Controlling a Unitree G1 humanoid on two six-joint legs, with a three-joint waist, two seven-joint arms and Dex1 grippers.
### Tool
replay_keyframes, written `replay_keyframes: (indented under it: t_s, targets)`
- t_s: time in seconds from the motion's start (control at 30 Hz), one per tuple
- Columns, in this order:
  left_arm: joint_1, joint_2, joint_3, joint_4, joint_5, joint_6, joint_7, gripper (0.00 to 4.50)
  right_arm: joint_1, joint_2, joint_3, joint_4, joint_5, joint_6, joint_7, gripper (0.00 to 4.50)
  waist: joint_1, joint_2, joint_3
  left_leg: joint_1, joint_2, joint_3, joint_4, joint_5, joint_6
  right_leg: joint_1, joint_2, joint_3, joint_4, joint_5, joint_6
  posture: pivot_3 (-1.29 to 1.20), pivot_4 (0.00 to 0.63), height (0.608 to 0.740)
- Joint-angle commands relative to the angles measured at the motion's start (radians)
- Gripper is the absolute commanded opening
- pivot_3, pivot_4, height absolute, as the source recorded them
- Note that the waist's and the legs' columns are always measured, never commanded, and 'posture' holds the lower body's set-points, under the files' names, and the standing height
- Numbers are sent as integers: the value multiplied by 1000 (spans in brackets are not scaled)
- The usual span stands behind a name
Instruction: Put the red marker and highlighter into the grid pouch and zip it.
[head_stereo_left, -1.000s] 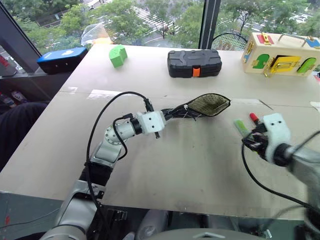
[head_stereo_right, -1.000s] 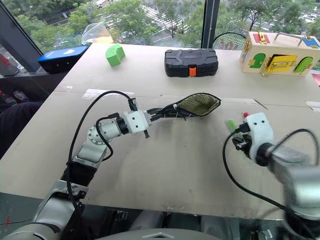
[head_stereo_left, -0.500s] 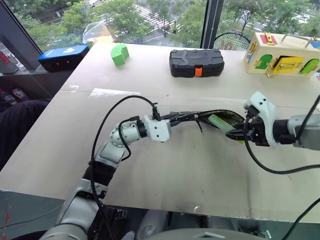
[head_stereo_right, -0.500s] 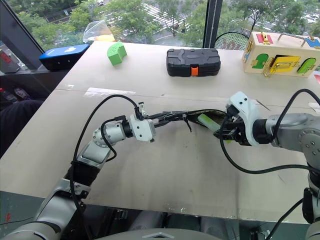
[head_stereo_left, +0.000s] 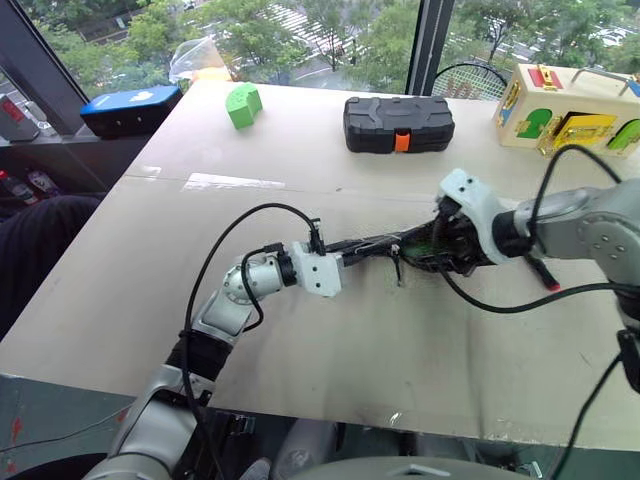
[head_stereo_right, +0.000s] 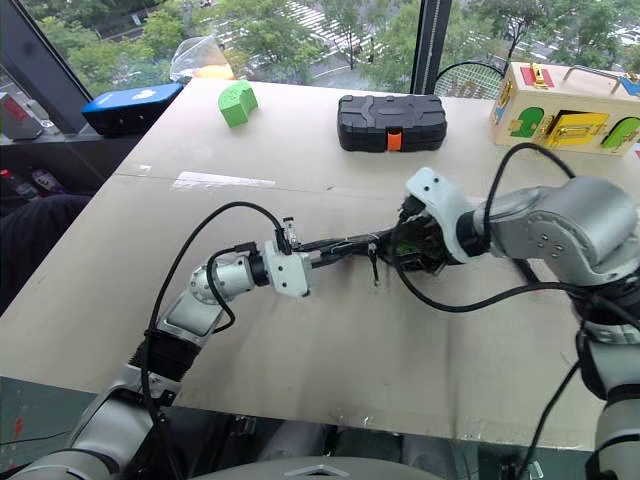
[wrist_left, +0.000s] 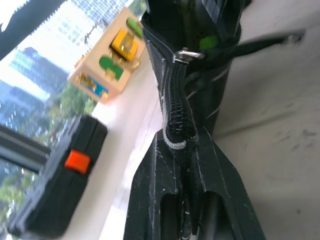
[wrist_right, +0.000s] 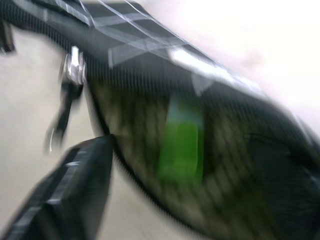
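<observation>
The grid pouch hangs just above the table with its mouth gaping. My left gripper is shut on its zipper end, and the black fingers clamp the zip seam. The zipper pull sits a little past them. At the open mouth, my right gripper stands open. The light-green highlighter lies inside on the tan lining, free of the finger. The red marker lies on the table behind my right forearm.
A black hard case with an orange latch stands at the back middle. A green arched block and a blue case are at the back left. A wooden latch box is at the back right.
My right gripper moved left to the pouch mouth with the highlighter, then opened; the highlighter now lies inside the pouch. The left gripper kept its hold on the pouch.
</observation>
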Motion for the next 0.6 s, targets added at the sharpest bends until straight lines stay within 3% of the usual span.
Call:
replay_keyframes:
  t_s: [0.03, 0.1, 0.2, 0.4, 0.6]
  targets:
    - [4, 8, 46, -41, -30, 42, 22, 0, 51, -84, -183, -114, 77, 19, 80, 4334, -2, 0, 0, 0, 0, 0, 0, 0, 0, 0, 0, 0, 0, 0, 0, 0, 150, 740]
    - [9, 11, 58, -39, -31, 66, 27, 0, 110, -116, -289, -165, 118, 40, 102, 4334, -4, 0, 0, 1, 1, 0, 0, 0, 0, 0, 0, -1, 0, 0, 0, 0, 150, 740]
    - [3, 18, 73, -19, -19, 82, 39, 0, 216, -105, -387, -200, 29, 50, -39, 4334, -5, -1, -1, 3, 2, 1, 0, 0, 0, 3, 1, 0, 1, 0, 0, 0, 150, 740]
    - [-22, 6, 71, -10, -12, 92, 49, 0, 313, 58, -317, -55, -248, 50, -368, 4334, -3, -1, -1, 3, 1, 3, 3, 0, 0, 3, 0, 1, 2, 2, 1, 0, 150, 740]
    - [-36, -24, 57, -24, -6, 101, 51, 0, 247, 158, -239, 212, -387, -19, -390, 4334, -5, 1, -1, 3, 1, 4, 2, 0, 0, 3, 1, 2, 2, 2, 0, 0, 150, 740]
